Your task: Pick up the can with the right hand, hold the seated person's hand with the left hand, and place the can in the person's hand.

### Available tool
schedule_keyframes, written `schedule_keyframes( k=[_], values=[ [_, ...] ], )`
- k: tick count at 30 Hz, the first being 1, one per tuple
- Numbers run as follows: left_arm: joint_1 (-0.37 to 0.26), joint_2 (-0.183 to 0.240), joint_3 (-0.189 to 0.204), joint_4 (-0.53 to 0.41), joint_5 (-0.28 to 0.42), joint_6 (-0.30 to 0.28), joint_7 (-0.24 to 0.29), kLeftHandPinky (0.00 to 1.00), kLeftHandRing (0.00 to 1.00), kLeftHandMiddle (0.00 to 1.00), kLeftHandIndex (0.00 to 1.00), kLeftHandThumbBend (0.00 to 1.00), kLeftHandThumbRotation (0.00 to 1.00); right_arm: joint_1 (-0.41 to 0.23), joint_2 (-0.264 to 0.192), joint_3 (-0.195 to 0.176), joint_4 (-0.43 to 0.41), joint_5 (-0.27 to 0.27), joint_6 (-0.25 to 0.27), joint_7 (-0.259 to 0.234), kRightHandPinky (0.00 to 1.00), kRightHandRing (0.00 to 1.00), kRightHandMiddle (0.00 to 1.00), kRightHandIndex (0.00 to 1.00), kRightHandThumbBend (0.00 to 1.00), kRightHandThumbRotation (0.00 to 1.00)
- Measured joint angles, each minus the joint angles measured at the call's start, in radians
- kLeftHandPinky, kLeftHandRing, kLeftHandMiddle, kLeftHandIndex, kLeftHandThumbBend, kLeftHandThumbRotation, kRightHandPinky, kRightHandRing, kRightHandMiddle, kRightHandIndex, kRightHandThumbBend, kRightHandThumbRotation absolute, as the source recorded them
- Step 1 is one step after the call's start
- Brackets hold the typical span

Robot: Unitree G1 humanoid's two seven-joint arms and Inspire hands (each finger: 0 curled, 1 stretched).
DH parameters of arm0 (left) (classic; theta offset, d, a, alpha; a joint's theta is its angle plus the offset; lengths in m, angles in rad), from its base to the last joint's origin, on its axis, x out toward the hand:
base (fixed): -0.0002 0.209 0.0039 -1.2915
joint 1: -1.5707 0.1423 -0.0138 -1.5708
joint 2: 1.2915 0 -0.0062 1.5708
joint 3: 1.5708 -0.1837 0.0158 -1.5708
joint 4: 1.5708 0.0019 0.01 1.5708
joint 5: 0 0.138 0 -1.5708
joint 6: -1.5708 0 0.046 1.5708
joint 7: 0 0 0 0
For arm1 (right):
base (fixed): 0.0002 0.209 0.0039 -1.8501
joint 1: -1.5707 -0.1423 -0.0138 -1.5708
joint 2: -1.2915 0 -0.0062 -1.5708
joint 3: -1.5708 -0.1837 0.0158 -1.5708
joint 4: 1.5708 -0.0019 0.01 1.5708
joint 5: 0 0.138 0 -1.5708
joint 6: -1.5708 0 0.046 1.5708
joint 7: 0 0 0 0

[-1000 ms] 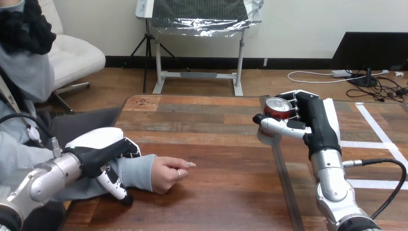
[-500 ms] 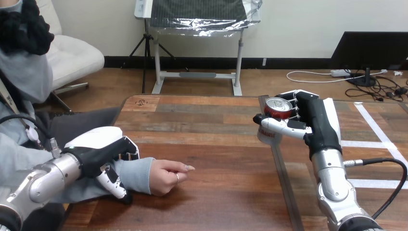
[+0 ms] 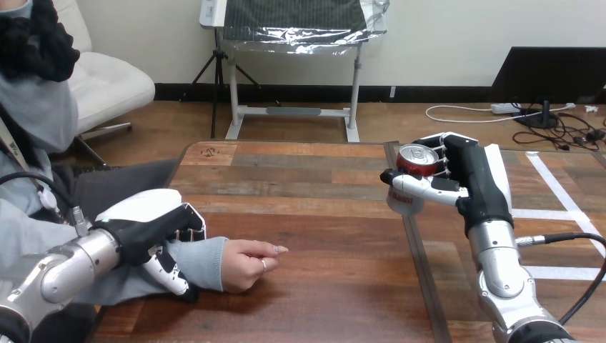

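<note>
Wood-plank desk (image 3: 321, 286) fills the lower part of the head view. At about 3 o'clock from the desk's middle, the right hand (image 3: 475, 179) is held level, fingers and thumb wrapped round the can (image 3: 416, 161). The can is upright with its silver top showing; whether its base touches the desk I cannot tell. At about 8 o'clock, the left hand (image 3: 143, 223) is curled over the person's wrist (image 3: 204, 259) in a grey sleeve, fingers on the far side and thumb on the near side. At 3 o'clock of that grip, the person's hand (image 3: 246, 264) rests on the desk as a loose fist, well apart from the can.
</note>
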Motion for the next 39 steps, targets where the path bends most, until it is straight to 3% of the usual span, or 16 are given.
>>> schedule_keyframes(
  k=[17, 39],
  values=[
    [0.002, 0.000, 0.000, 0.000, -0.031, -0.010, -0.034, 0.27, 0.31, 0.37, 0.39, 0.78, 0.00, 0.000, -0.002, 0.009, 0.000, -0.004, 0.000, 0.013, 0.36, 0.41, 0.48, 0.51, 0.78, 0.00],
    [0.022, 0.003, 0.004, -0.051, -0.078, -0.022, -0.062, 0.25, 0.31, 0.37, 0.40, 0.79, 0.00, 0.000, 0.009, 0.066, 0.000, -0.059, 0.000, -0.017, 0.37, 0.42, 0.48, 0.51, 0.80, 0.00]
  ],
)
